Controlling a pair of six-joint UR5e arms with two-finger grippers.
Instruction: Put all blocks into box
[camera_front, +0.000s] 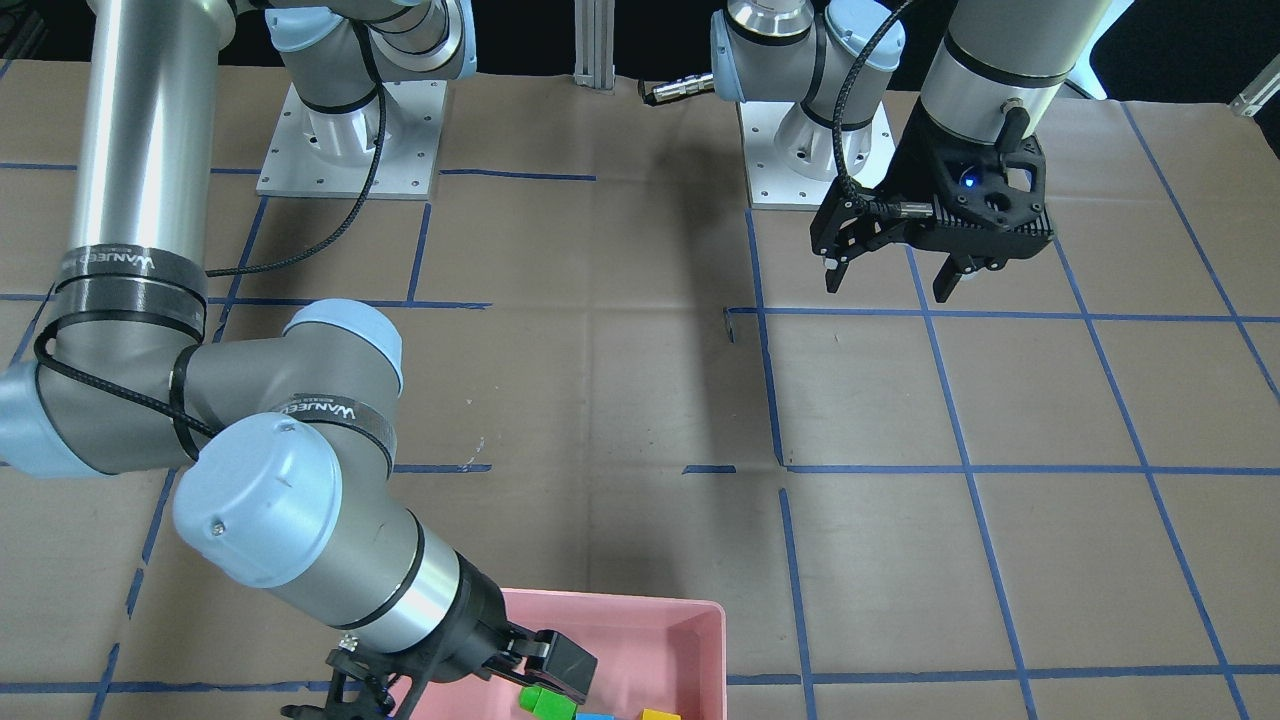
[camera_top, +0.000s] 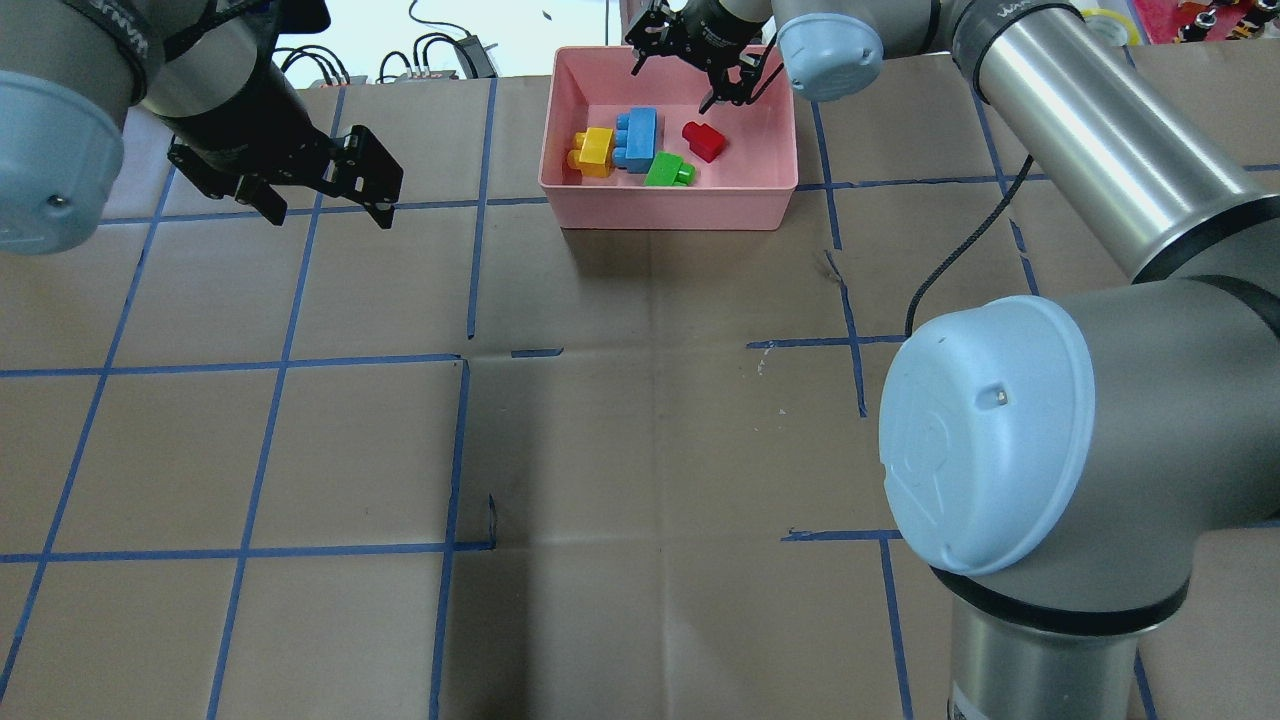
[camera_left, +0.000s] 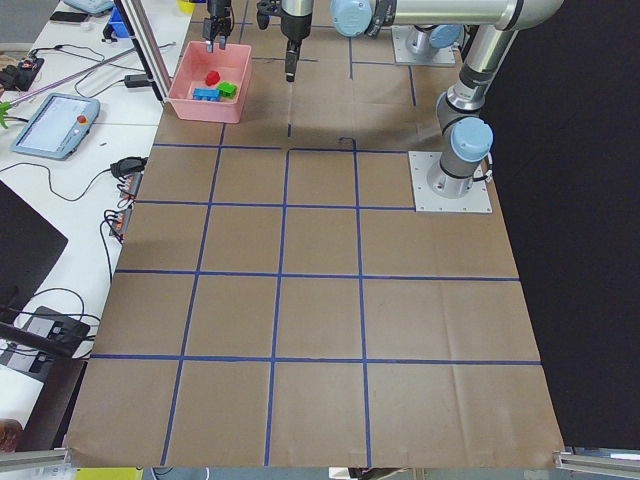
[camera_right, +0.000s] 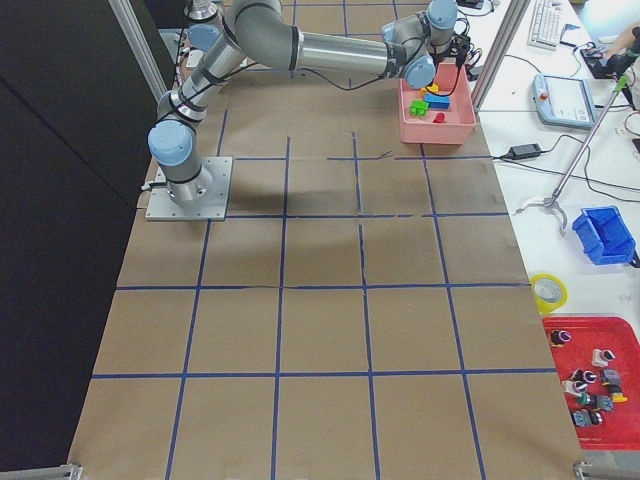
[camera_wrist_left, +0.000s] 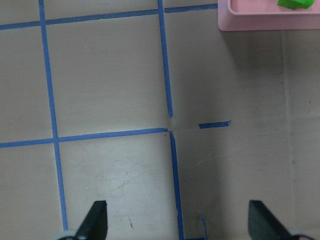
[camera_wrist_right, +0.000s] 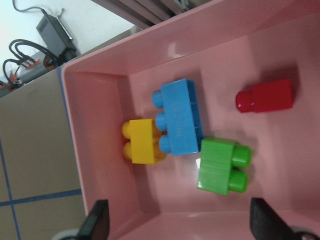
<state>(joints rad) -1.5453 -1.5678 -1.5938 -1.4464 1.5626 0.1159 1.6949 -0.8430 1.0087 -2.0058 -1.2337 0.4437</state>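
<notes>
The pink box stands at the table's far edge, right of centre in the overhead view. All four blocks lie inside it: blue, yellow touching the blue one's left side, green and red. The right wrist view shows them too: blue, yellow, green, red. My right gripper hangs open and empty just above the box's far side. My left gripper is open and empty above bare table, left of the box; its wrist view catches the box corner.
Brown paper with a blue tape grid covers the table. Cables and a power adapter lie beyond the far edge behind the box. The two arm bases are bolted at the robot's side.
</notes>
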